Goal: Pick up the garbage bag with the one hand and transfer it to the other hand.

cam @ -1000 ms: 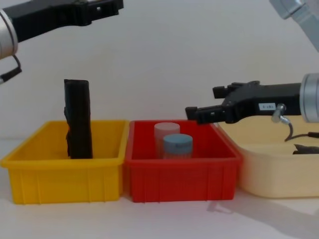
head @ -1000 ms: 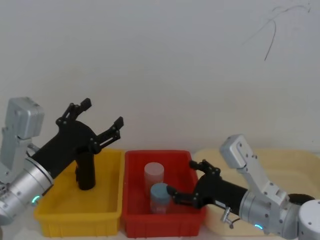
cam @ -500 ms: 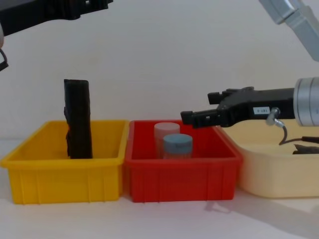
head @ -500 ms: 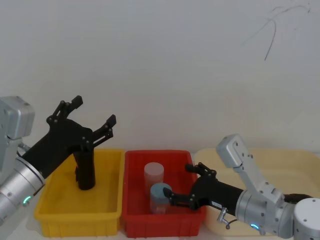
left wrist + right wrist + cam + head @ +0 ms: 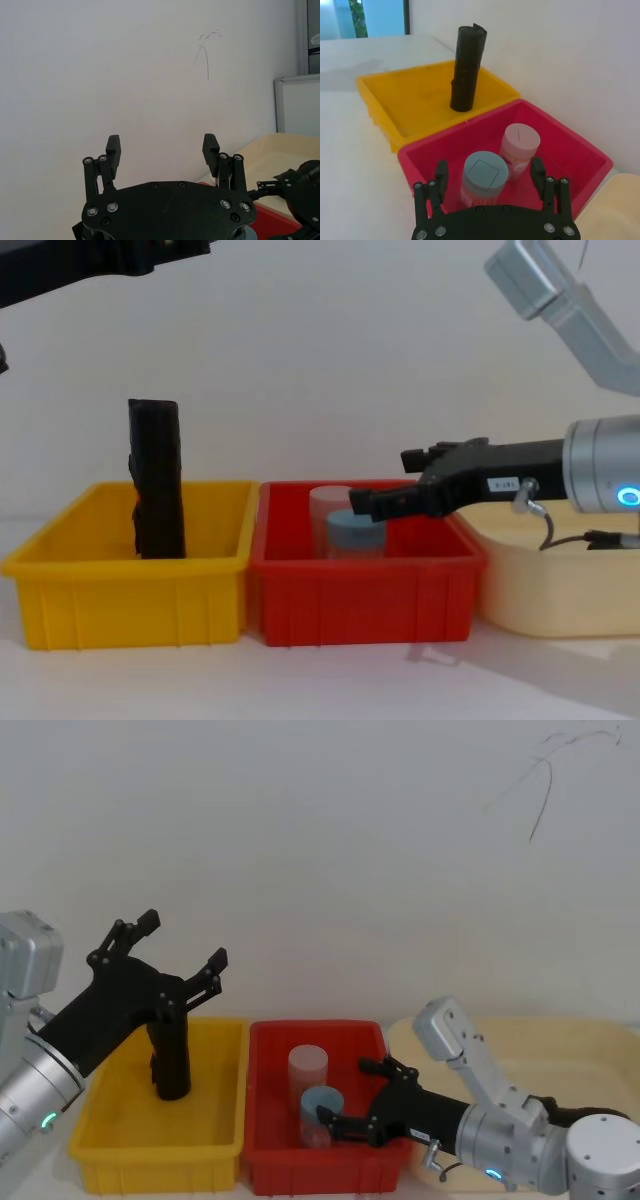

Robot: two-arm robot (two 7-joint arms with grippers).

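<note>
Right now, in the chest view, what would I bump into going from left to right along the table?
Yellow bin with the black garbage bag standing in it → red bin holding two jars, the right gripper open just above them → cream tray.

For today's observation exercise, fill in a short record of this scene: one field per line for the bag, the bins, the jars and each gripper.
garbage bag: black roll standing upright in the yellow bin, untouched
red bin: between the yellow bin and the cream tray
jars: blue-lidded jar and pink-lidded jar, both in the red bin
left gripper: open, raised above the bag
right gripper: open, low over the red bin, by the blue-lidded jar
</note>
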